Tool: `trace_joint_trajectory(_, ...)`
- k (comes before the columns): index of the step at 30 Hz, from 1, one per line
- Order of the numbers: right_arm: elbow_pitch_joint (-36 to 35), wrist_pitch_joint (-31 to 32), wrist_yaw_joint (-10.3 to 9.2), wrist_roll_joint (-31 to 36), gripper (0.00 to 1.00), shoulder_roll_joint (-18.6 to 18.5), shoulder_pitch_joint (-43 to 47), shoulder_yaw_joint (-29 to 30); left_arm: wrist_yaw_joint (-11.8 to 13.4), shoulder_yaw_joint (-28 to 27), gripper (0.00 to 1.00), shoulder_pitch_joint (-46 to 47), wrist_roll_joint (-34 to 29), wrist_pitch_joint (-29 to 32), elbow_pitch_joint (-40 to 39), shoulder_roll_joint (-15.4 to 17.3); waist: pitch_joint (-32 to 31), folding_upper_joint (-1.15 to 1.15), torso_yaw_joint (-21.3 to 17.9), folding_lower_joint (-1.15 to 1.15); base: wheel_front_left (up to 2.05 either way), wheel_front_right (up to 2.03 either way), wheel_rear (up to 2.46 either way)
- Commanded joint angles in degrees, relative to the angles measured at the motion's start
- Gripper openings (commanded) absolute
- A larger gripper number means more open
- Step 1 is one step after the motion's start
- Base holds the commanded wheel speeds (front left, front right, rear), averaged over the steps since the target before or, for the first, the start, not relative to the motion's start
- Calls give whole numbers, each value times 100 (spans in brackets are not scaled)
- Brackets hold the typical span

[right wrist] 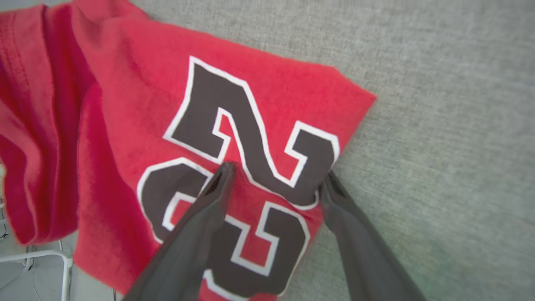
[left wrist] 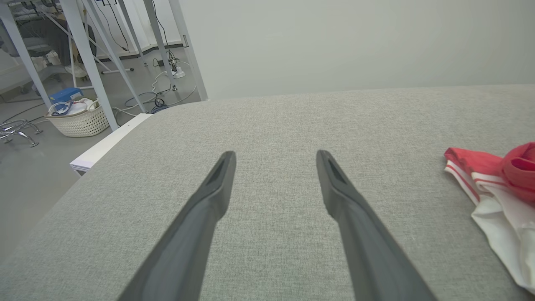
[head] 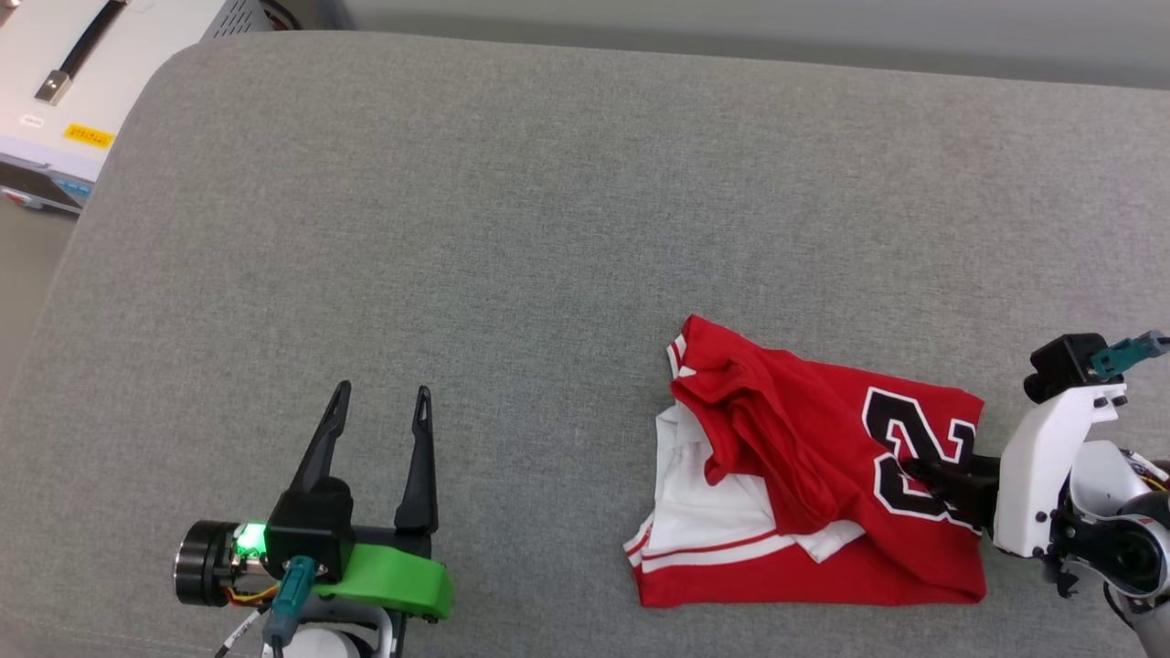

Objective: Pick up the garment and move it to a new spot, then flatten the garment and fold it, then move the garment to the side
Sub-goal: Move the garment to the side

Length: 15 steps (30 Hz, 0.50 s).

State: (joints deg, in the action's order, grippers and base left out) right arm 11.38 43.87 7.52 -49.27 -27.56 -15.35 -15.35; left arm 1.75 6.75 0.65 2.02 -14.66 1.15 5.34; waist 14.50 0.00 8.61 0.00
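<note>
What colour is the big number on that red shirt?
The number is black, outlined white; clearest in the right wrist view.

left end effector: jaws wide apart | right end effector: jaws wide apart, tipped downward

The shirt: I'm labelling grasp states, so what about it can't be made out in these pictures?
- Right wrist view: whether the right hand touches the shirt or hovers above it; the spread fingers hide the contact.
- Left wrist view: most of the shirt, cut off by the right edge.
- Head view: the collar and full shape, buried in bunched folds.
</note>
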Motion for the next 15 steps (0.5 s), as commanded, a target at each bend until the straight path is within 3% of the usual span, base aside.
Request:
trace_joint_trajectory(1,161,-24,-3,-57,100,118,25,-214,-17,1,100,108,-25,-34,-4,-33,75,0,45,0,0,0,0)
trace_joint_trajectory(5,323,-115,-3,-95,100,107,62,-695,-22,26,100,157,-32,-34,11,-52,123,0,68,0,0,0,0)
trace_joint_trajectory(6,382,-275,-3,-110,63,16,39,-965,-22,26,100,177,-29,-34,32,-62,124,0,67,0,0,0,0)
trace_joint_trajectory(7,381,-354,-3,-114,17,-17,20,-1015,-21,25,100,178,-27,-34,38,-64,119,0,63,0,0,0,0)
trace_joint_trajectory(8,380,-438,-3,-139,0,-54,-6,-1065,-18,21,100,176,-27,-34,47,-67,104,0,51,0,0,0,0)
trace_joint_trajectory(15,99,-1176,-3,-144,0,-341,-319,-1158,-20,24,100,127,-31,-34,95,-81,-47,0,-41,0,0,0,0)
